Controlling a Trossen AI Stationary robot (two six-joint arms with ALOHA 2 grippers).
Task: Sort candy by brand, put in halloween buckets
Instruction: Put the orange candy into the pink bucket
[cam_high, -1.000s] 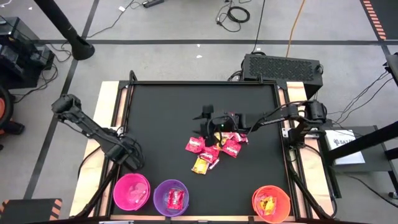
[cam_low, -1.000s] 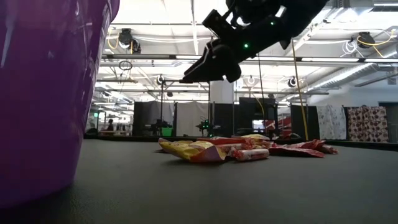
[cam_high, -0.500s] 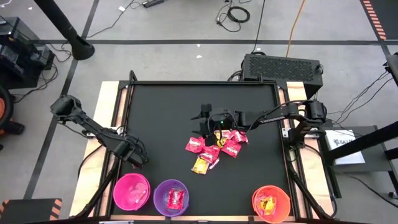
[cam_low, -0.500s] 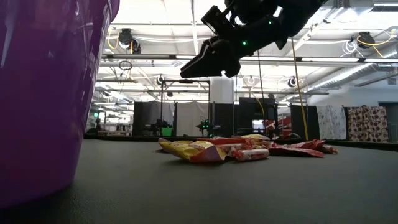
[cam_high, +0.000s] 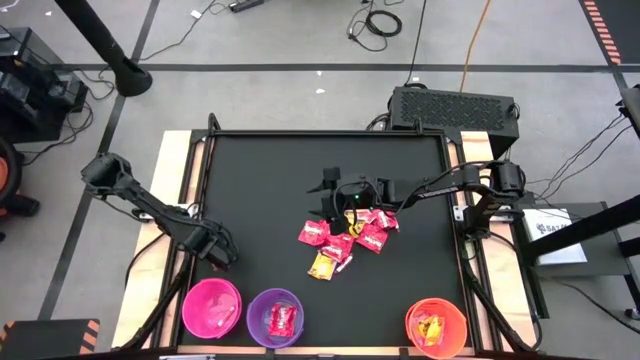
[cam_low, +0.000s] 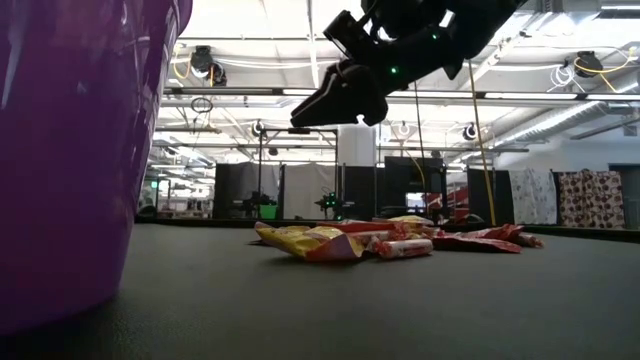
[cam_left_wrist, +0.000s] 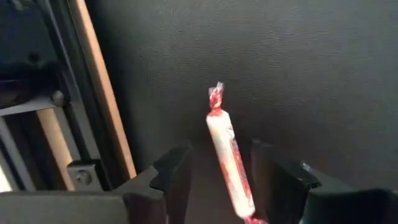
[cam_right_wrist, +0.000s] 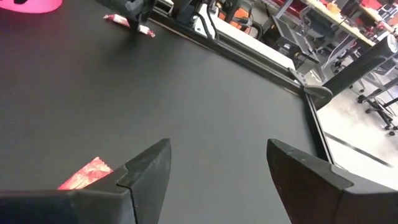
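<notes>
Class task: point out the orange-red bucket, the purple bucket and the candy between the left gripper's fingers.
orange-red bucket (cam_high: 409, 322): high view, left rim.
purple bucket (cam_high: 254, 313): high view, left rim.
pale candy (cam_left_wrist: 227, 154): left wrist view, wrapper's middle.

Black table mat; grey vented box behind; cables on floor.

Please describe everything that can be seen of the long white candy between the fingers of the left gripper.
The candy is a slim roll in a shiny white wrapper with red streaks and a twisted red end. It seems to lie flat on the black table mat, near the wooden edge strip. It sits between the open fingers of the left gripper, with a gap on each side; its lower end is cut off, so contact there cannot be judged.
</notes>
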